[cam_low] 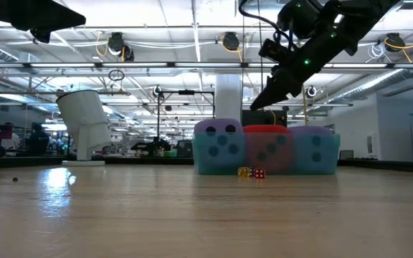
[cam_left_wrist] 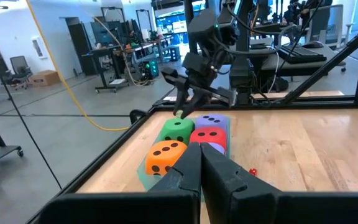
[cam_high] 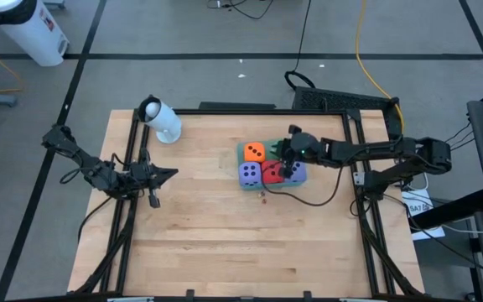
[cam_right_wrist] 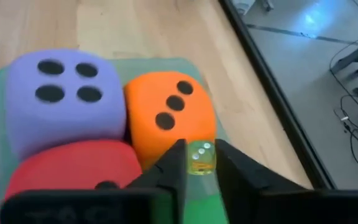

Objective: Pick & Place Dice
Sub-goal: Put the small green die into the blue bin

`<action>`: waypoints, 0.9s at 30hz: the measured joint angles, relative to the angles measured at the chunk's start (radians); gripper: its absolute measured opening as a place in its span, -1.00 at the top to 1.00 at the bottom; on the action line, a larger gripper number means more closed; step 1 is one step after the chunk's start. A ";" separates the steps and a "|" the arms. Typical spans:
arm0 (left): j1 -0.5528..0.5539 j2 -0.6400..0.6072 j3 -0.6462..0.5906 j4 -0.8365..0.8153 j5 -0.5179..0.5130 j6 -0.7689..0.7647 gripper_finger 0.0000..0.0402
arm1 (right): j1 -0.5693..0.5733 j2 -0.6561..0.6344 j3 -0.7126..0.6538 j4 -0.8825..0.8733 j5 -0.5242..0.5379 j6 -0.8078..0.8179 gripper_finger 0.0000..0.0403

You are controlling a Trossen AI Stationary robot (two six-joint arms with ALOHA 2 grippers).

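Observation:
Five foam dice sit packed on a teal tray (cam_high: 241, 151): orange (cam_high: 255, 152), purple (cam_high: 249, 174), red (cam_high: 272, 174), a second purple (cam_high: 297, 174) and green (cam_left_wrist: 178, 130). My right gripper (cam_right_wrist: 201, 163) hovers just above the green die (cam_right_wrist: 207, 208), beside the orange die (cam_right_wrist: 169, 112), and is shut on a small translucent yellow die (cam_right_wrist: 201, 158). In the low view the right gripper (cam_low: 260, 100) stands clear above the foam dice. My left gripper (cam_high: 153, 178) waits shut over the table's left part, away from the dice. My right gripper pinches the small yellow die (cam_right_wrist: 201, 157) between its two fingertips, one on each opposite side. The fingers slant downward from the table's right. The little die is lifted clear, just above the green foam die's top.
Three tiny dice, one yellow (cam_low: 244, 172), one purple and one red (cam_low: 258, 173), lie on the wood just in front of the tray. A white cylinder (cam_high: 162, 120) stands near the far left corner. A black frame (cam_high: 355, 168) borders the table. Bare wood stretches along the near side.

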 joint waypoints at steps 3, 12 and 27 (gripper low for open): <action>0.000 0.000 0.000 -0.001 0.000 -0.001 0.97 | 0.000 0.000 0.000 0.033 -0.002 0.008 0.24; 0.000 0.000 0.000 -0.009 0.000 -0.006 0.97 | 0.001 0.000 0.000 0.041 0.000 -0.022 -0.58; 0.000 0.000 0.000 -0.037 -0.001 -0.004 0.97 | 0.014 0.000 0.000 0.052 -0.102 0.005 -0.55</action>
